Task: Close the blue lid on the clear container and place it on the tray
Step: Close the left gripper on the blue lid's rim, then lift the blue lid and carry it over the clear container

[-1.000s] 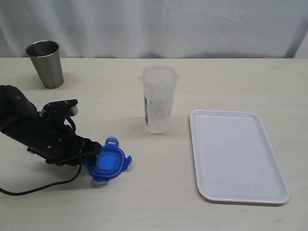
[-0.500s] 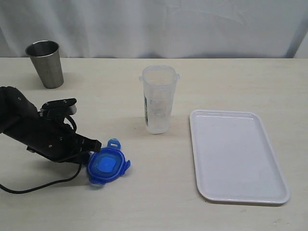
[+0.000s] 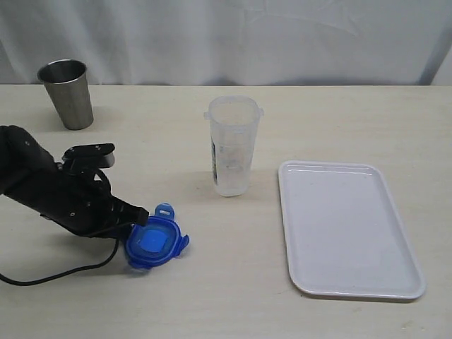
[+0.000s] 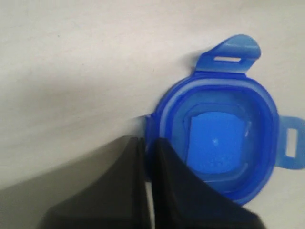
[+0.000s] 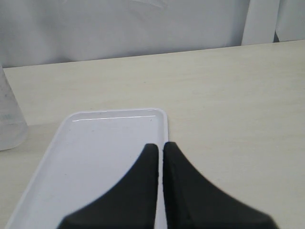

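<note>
Hard to see: The right arm does not show in the far-off view. The left arm is cut off at that picture's edge. The words on the container's label are too blurry for us to read.
Left gripper: The left gripper [image 3: 138, 215] [image 4: 147, 140] pinches the edge of the small blue plastic lid with snap flaps [image 3: 152, 241] [image 4: 224, 138].
Right gripper: The right gripper [image 5: 160, 145] is squeezed together on nothing, off to the side of the flat white plastic tray [image 3: 349, 226] [image 5: 109, 143].
Places: The blue lid is at 7 o'clock from the tall clear plastic container [image 3: 232, 145], well apart. The tray is at 4 o'clock from it. The container stands upright with its top open.
Counts: We count one lid, one container, one tray and one grey steel cup [image 3: 66, 92]. The cup is at 10 o'clock from the container. Two lid flaps show by the left wrist.
Surface and room: We see a pale beige table [image 3: 339, 120] and a white cloth wall [image 3: 247, 35] behind it.
</note>
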